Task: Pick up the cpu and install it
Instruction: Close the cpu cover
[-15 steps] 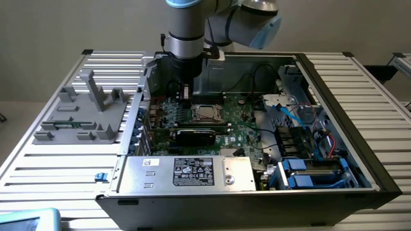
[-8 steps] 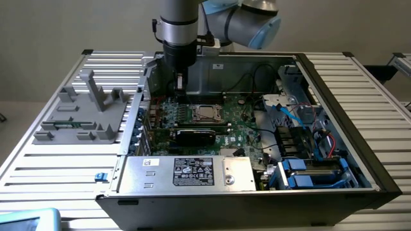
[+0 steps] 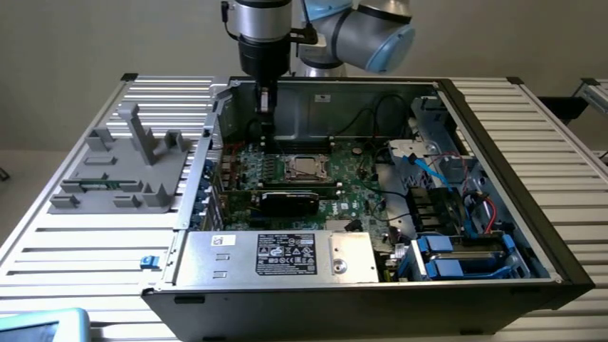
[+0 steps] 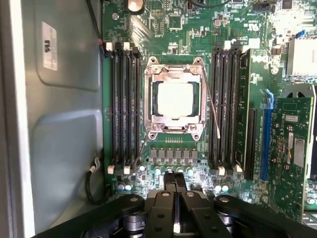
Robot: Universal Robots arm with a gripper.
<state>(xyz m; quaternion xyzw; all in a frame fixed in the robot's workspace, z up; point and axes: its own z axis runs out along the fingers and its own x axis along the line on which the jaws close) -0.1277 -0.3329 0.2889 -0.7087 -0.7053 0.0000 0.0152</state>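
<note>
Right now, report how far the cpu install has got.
Done, by the look of it: the cpu lies flat inside the socket frame on the motherboard. In hand: nothing; the gripper is shut and empty, above the board beside the socket. Left: whether the frame is latched I cannot tell.

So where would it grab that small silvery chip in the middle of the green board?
Probably by two opposite edges of the cpu, coming straight down from above. It lies flat inside the metal socket frame, with memory slots flanking it on two sides, so a sideways approach looks blocked. Its edges sit close to the frame, leaving little room.
</note>
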